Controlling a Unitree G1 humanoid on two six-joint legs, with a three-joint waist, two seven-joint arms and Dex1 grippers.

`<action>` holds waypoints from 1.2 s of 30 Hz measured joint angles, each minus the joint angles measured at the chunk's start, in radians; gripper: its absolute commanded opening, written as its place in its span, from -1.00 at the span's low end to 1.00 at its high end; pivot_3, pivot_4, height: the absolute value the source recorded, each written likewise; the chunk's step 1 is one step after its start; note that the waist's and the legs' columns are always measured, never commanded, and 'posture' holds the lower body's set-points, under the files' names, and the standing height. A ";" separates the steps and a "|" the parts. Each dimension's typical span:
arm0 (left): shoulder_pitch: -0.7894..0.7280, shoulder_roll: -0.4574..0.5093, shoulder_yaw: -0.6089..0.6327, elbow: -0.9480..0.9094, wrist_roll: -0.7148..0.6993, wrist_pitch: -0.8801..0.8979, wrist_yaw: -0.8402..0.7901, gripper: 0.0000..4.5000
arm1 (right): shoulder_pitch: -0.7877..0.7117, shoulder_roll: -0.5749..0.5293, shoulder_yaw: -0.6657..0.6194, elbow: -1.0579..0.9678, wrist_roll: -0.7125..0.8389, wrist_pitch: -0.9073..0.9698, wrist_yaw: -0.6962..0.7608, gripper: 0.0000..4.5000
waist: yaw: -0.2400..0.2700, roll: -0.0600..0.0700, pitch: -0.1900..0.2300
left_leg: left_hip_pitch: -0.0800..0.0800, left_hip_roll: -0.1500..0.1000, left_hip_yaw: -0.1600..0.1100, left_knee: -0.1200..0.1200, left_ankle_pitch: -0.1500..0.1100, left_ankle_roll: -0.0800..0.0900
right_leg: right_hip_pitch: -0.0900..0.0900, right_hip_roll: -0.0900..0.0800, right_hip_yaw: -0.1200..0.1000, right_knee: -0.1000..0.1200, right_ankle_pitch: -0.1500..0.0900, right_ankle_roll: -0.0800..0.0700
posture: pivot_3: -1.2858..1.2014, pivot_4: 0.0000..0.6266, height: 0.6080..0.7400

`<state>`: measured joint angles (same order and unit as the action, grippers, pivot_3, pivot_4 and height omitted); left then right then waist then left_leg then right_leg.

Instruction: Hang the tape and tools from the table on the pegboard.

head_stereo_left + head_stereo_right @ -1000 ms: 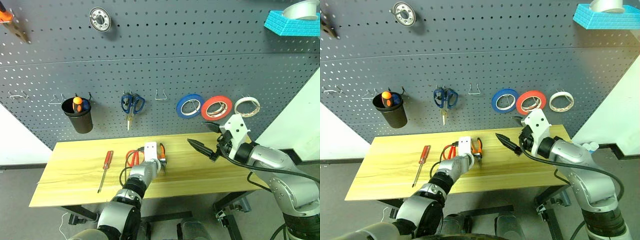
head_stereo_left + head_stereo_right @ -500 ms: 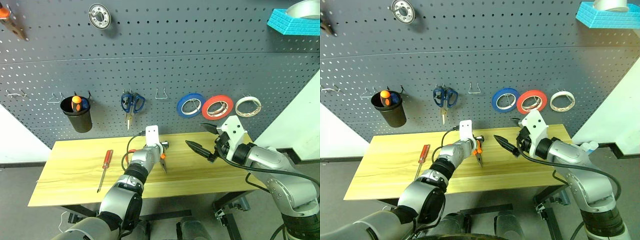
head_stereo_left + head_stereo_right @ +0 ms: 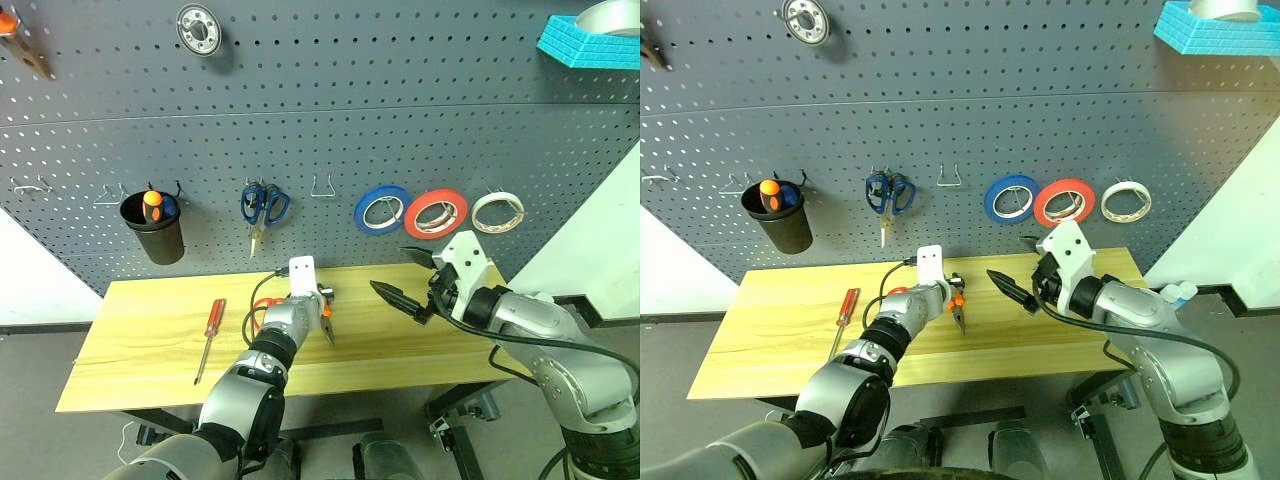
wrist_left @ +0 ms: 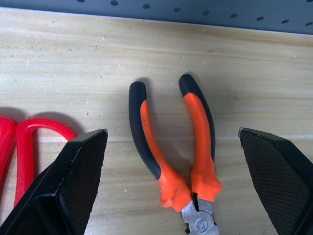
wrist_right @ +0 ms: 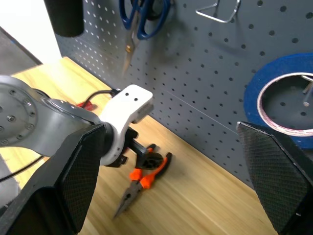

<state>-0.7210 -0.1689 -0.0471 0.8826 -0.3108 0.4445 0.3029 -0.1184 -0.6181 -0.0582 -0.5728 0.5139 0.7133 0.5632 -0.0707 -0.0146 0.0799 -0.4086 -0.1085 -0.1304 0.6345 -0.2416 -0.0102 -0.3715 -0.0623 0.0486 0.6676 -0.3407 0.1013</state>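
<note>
Grey pegboard fills the wall behind the long wooden desk, and that is where the score shows. Of the job's things, the red-orange tape already hangs on a hook between a blue roll and a whitish roll. Three tools are left on the desk: the red-handled scissors beside the left arm, the red-handled screwdriver lying well off towards the desk's left end, and the small pliers flat on the wood near the back edge, handles towards the board. I'd call it roughly a quarter done.

The left gripper sits low over the pliers with its jaws wide apart, one finger either side of the handles and touching neither, so nothing is held. The right gripper hangs above the desk's right half, jaws apart and empty.

For room, an empty wire hook waits between the blue-handled scissors and the blue roll, with more bare hooks far left beside the black cup. The pliers lie close under the board, so lifting them looks tight at the back but open in front
</note>
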 measured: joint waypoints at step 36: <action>0.766 0.756 -0.174 -1.192 0.112 0.269 -0.807 1.00 | -0.190 0.440 0.351 0.353 -0.299 0.213 -0.432 0.99 | 0.028 0.018 0.018 | 0.005 0.000 -0.001 -0.002 0.001 -0.002 | -0.002 0.000 0.001 0.003 0.000 -0.003 | -0.02 -0.56 0.65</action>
<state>0.0454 0.5872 -0.2207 -0.3098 -0.1988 0.7131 -0.5036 -0.3084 -0.1781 0.2931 -0.2201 0.2150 0.9263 0.1314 -0.0429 0.0029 0.0981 -0.4038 -0.1081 -0.1315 0.6320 -0.2406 -0.0118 -0.3739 -0.0621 0.0498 0.6708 -0.3406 0.0983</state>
